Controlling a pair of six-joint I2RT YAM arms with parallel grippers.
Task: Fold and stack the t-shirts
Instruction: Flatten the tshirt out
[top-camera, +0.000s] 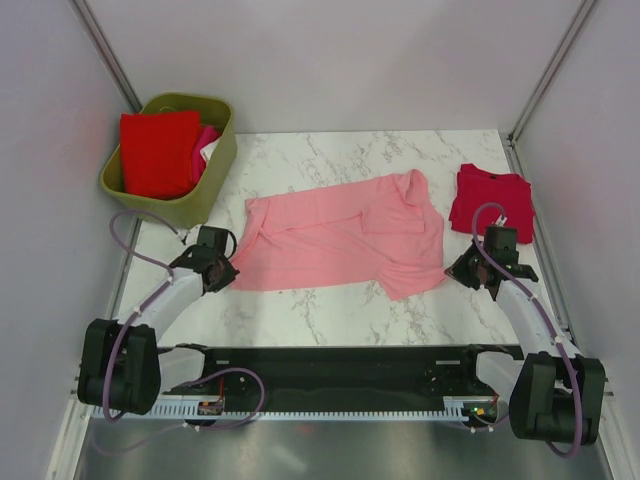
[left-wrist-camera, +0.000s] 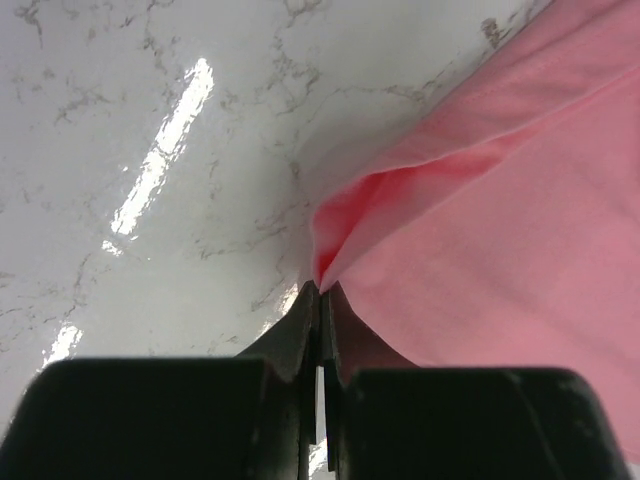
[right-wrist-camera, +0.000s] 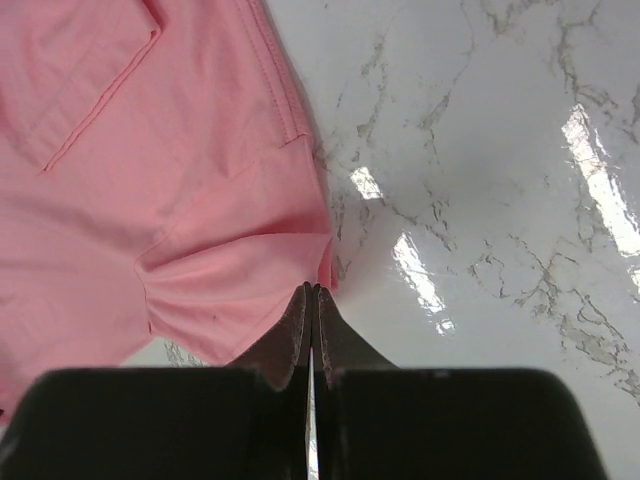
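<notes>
A light pink t-shirt (top-camera: 345, 235) lies spread and partly folded on the marble table. My left gripper (top-camera: 232, 268) is shut on its left edge, and the cloth rises in a fold at the closed tips (left-wrist-camera: 320, 288). My right gripper (top-camera: 452, 268) is shut on its right lower corner, where the cloth (right-wrist-camera: 180, 200) gathers in wrinkles toward the closed tips (right-wrist-camera: 313, 290). A dark crimson t-shirt (top-camera: 492, 200) lies folded at the right, just behind the right gripper. A bright red t-shirt (top-camera: 158, 152), a hot pink one (top-camera: 205, 138) and a white one (top-camera: 212, 152) sit in the basket.
The olive-green basket (top-camera: 222, 165) stands at the back left corner. Walls with metal posts close in the table on the left, right and back. Bare marble (top-camera: 330, 305) lies between the pink shirt and the arm bases.
</notes>
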